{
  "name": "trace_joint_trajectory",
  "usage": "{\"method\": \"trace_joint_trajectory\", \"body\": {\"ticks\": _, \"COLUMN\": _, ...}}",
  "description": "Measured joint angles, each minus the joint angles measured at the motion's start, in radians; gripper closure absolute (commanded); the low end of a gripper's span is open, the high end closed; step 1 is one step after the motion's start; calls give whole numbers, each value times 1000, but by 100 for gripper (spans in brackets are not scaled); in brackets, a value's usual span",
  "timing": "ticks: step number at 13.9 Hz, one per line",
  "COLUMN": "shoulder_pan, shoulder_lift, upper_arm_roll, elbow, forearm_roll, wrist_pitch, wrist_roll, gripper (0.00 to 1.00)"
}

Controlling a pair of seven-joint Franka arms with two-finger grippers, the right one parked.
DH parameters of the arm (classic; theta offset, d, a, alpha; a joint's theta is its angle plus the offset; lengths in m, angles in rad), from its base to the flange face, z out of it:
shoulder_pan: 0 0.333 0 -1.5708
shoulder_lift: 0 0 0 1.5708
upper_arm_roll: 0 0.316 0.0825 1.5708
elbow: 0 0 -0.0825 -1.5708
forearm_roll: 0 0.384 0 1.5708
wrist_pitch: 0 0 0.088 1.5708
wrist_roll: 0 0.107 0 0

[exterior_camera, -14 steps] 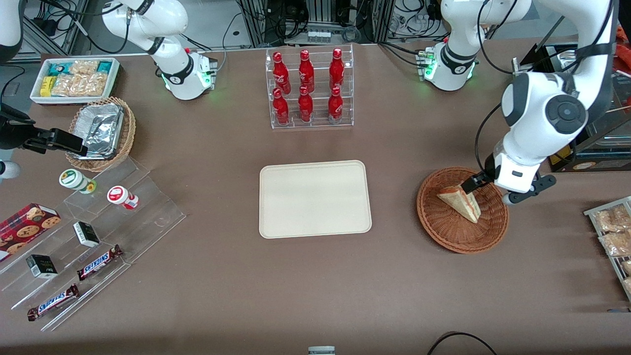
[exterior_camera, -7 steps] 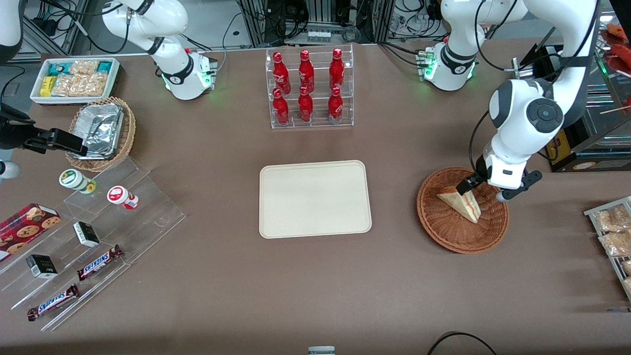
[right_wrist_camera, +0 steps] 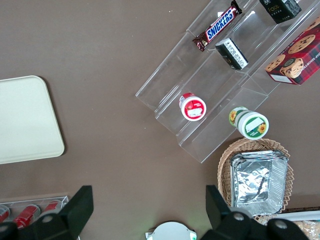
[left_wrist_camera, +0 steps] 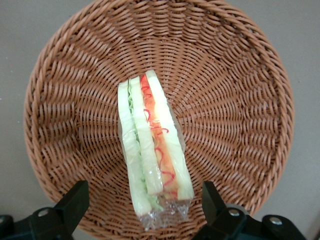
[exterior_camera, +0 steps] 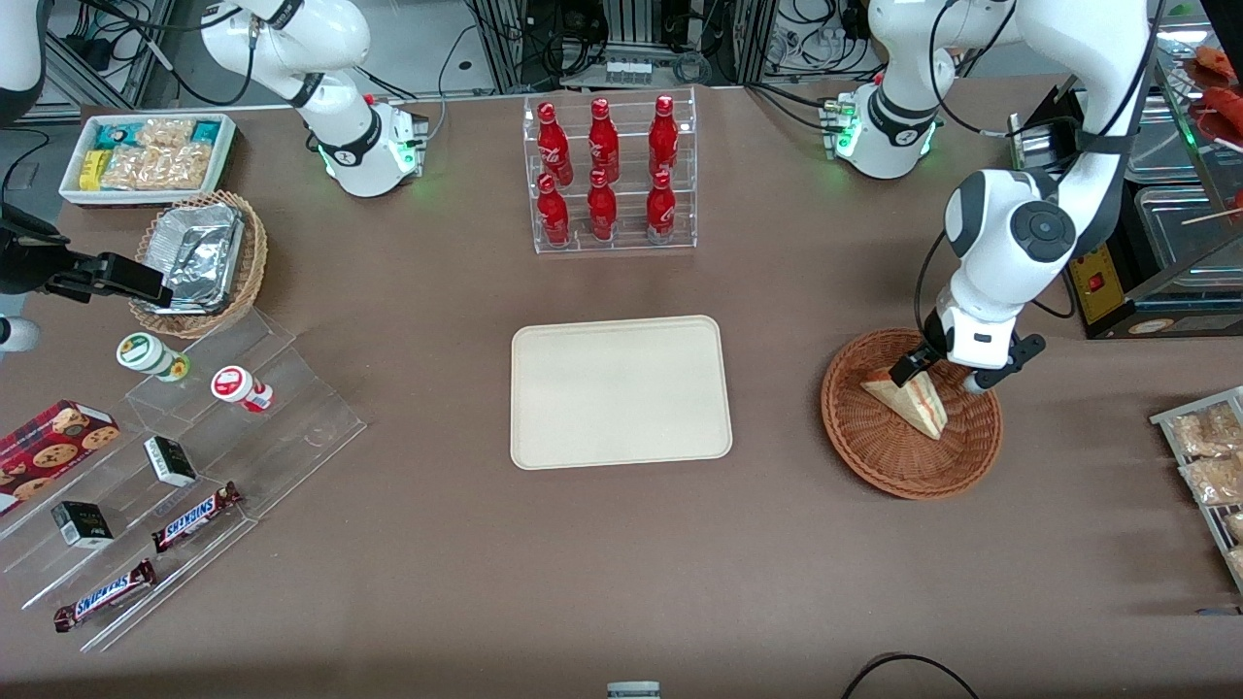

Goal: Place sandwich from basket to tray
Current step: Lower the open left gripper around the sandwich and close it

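Gripper [left_wrist_camera: 142,200] is spread wide, straddling the sandwich [left_wrist_camera: 150,155] in the basket [left_wrist_camera: 240,75]; the front view shows the tray [exterior_camera: 621,391] at the basket's 9 o'clock.

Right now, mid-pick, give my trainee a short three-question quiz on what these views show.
1. True or false: the sandwich has already been placed on the tray.
2. The gripper is: A) shut on the sandwich, B) open, with a finger on each side of the sandwich's end, C) hovering above the tray.
3. Fill in: the sandwich lies in the ____.

Key
1. False: it lies in the basket, and the tray holds nothing.
2. B
3. basket
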Motion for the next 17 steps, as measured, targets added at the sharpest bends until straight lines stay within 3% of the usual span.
{"method": "trace_joint_trajectory", "body": {"ticks": 11, "shoulder_pan": -1, "shoulder_lift": 50, "upper_arm_roll": -2, "elbow": -1, "forearm_roll": 0, "wrist_pitch": 78, "wrist_roll": -18, "gripper": 2}}
{"method": "trace_joint_trajectory", "body": {"ticks": 12, "shoulder_pan": -2, "shoulder_lift": 57, "upper_arm_roll": -2, "elbow": -1, "forearm_roll": 0, "wrist_pitch": 89, "wrist_roll": -18, "gripper": 12}}
{"method": "trace_joint_trajectory", "body": {"ticks": 13, "shoulder_pan": -2, "shoulder_lift": 64, "upper_arm_roll": -2, "elbow": -1, "forearm_roll": 0, "wrist_pitch": 94, "wrist_roll": -19, "gripper": 32}}
{"method": "trace_joint_trajectory", "body": {"ticks": 14, "shoulder_pan": -3, "shoulder_lift": 70, "upper_arm_roll": -2, "elbow": -1, "forearm_roll": 0, "wrist_pitch": 102, "wrist_roll": -21, "gripper": 67}}
{"method": "trace_joint_trajectory", "body": {"ticks": 15, "shoulder_pan": -3, "shoulder_lift": 73, "upper_arm_roll": -2, "elbow": -1, "forearm_roll": 0, "wrist_pitch": 108, "wrist_roll": -26, "gripper": 92}}
{"method": "trace_joint_trajectory", "body": {"ticks": 16, "shoulder_pan": -3, "shoulder_lift": 74, "upper_arm_roll": -3, "elbow": -1, "forearm_roll": 0, "wrist_pitch": 110, "wrist_roll": -31, "gripper": 100}}
{"method": "trace_joint_trajectory", "body": {"ticks": 17, "shoulder_pan": -3, "shoulder_lift": 74, "upper_arm_roll": -3, "elbow": 0, "forearm_roll": 0, "wrist_pitch": 110, "wrist_roll": -34, "gripper": 100}}
